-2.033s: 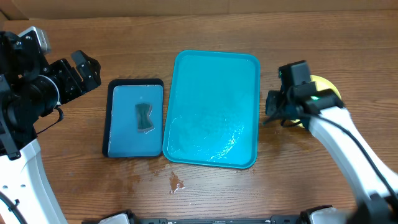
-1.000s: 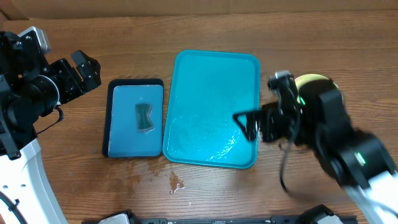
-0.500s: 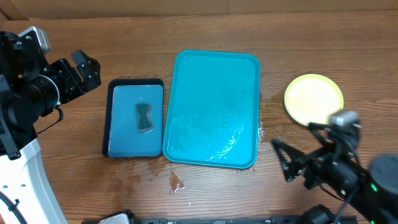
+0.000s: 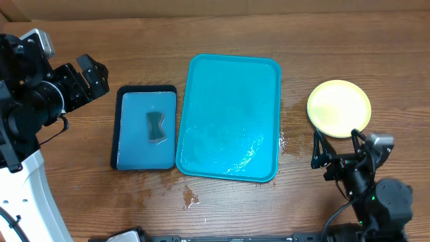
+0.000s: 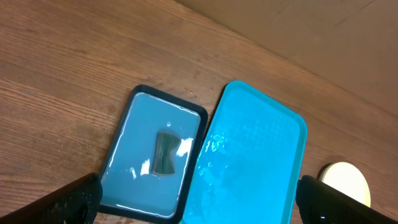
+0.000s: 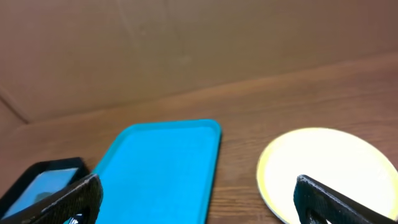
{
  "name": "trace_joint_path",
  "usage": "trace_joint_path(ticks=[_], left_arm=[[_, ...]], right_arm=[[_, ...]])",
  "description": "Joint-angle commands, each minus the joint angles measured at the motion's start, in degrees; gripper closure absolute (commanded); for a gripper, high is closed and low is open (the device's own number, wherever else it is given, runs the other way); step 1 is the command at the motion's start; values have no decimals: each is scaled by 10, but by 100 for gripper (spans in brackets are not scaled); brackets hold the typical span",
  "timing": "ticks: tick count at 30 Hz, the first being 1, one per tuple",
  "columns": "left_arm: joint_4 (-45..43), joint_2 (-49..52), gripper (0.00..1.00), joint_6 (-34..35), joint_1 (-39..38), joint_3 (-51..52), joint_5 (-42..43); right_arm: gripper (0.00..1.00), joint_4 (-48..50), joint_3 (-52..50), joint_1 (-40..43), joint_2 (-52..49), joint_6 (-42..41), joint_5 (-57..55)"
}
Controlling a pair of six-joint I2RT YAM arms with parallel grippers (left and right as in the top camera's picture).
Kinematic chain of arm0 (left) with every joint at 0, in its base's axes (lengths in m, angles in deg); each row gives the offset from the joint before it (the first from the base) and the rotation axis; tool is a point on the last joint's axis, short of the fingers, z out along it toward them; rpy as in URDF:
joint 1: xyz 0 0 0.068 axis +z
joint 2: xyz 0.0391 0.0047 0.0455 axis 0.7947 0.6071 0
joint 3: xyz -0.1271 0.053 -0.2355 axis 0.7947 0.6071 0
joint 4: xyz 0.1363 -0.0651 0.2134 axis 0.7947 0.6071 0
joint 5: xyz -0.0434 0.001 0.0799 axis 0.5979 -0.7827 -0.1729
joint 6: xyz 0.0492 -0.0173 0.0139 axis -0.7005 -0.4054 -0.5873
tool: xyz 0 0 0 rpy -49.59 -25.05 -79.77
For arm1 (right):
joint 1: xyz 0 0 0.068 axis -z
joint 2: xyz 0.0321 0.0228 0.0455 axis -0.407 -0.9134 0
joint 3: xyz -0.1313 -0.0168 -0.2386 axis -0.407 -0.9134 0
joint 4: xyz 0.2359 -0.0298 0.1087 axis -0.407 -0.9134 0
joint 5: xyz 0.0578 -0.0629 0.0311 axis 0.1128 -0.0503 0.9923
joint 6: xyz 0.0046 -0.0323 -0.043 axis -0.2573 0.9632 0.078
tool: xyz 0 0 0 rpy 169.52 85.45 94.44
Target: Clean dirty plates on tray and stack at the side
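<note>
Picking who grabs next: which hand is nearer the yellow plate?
Right. The right hand hovers at the near edge of the yellow plate; the left hand is far off, beyond the turquoise tray.

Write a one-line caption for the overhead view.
Turquoise tray holds no plates; a yellow plate lies on the table to its right, with the open right gripper beside it.

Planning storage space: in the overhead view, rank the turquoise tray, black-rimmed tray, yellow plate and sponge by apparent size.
1. turquoise tray
2. black-rimmed tray
3. yellow plate, about as wide as that tray but shorter
4. sponge
All sit at similar height, so nearness hardly matters.
</note>
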Motion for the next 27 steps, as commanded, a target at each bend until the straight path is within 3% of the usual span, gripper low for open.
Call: trace_joint_path(ticks=[1, 9, 14, 27], left_arm=[[0, 2, 0, -9, 3, -7, -2], [0, 2, 0, -9, 3, -7, -2], [0, 2, 0, -9, 3, -7, -2], [0, 2, 0, -9, 3, -7, -2]], right_arm=[[0, 15, -51, 24, 48, 0, 23], [0, 144, -185, 66, 137, 0, 24], [0, 260, -252, 68, 138, 0, 21], [0, 224, -251, 71, 137, 0, 23]])
